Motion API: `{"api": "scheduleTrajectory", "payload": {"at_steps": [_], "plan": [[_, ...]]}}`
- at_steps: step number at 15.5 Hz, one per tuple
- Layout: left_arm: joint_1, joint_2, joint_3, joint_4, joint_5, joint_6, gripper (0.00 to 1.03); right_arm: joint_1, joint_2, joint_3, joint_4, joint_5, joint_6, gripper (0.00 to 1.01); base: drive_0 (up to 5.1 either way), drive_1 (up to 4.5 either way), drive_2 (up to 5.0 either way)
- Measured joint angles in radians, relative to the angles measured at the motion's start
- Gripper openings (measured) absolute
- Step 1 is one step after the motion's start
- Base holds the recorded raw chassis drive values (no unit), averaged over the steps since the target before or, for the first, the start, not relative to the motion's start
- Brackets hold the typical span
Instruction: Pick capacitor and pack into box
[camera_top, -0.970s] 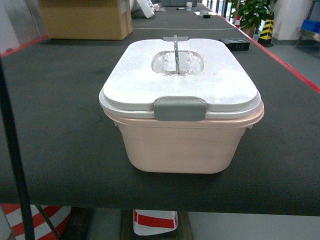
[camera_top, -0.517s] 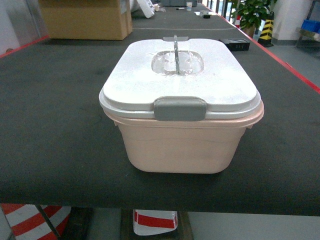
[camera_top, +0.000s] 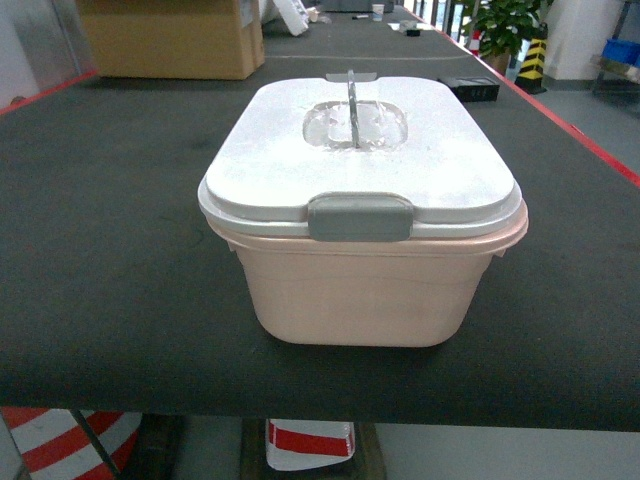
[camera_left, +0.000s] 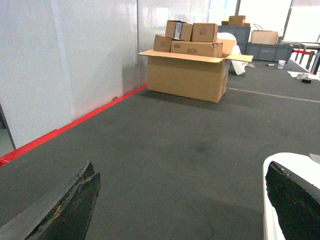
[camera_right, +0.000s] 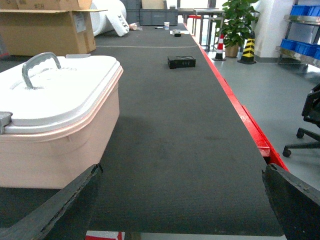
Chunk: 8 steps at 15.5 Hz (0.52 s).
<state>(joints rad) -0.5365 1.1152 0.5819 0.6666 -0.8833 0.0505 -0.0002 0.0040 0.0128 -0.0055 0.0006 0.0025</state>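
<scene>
Head view shows the box (camera_top: 365, 285) standing alone on the dark tabletop (camera_top: 110, 270), closed under its white lid (camera_top: 270, 160), with the grey clasp (camera_top: 360, 217) on the short end that faces the camera. Its long axis runs away from the camera, toward the far end of the tabletop. A grey metal handle (camera_top: 351, 95) stands upright in a recess at the middle of the lid, seen edge-on, so its bow lies along the same axis. No capacitor can be made out in any view.

Neither arm enters the head view. The left pincer (camera_left: 182, 200) shows only its two dark, worn fingers (camera_left: 67, 207) at the lower corners of the left wrist view, spread wide with nothing between them but bare tabletop. The white lid edge sits just inside its right finger. Well ahead of it stands a large open cardboard carton (camera_left: 187, 77) with smaller cartons stacked on top.

The right pincer (camera_right: 182, 200) is likewise spread wide and holds nothing. The box lies to its left and a little ahead, near the left finger (camera_right: 55, 210). A small black case (camera_right: 181, 62) rests far ahead of it.
</scene>
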Motion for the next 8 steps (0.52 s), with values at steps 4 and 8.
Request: {"api": "scheduleTrajectory", "payload": {"at_steps": [4, 8], "plan": [[0.055, -0.068, -0.021, -0.15, 0.204, -0.018, 0.85, 0.0, 0.0, 0.0, 0.0, 0.0, 0.0, 0.98, 0.0, 0.0, 0.0], [0.114, -0.151, -0.097, -0.186, 0.361, -0.027, 0.73, 0.0, 0.0, 0.0, 0.0, 0.0, 0.0, 0.98, 0.0, 0.0, 0.0]]}}
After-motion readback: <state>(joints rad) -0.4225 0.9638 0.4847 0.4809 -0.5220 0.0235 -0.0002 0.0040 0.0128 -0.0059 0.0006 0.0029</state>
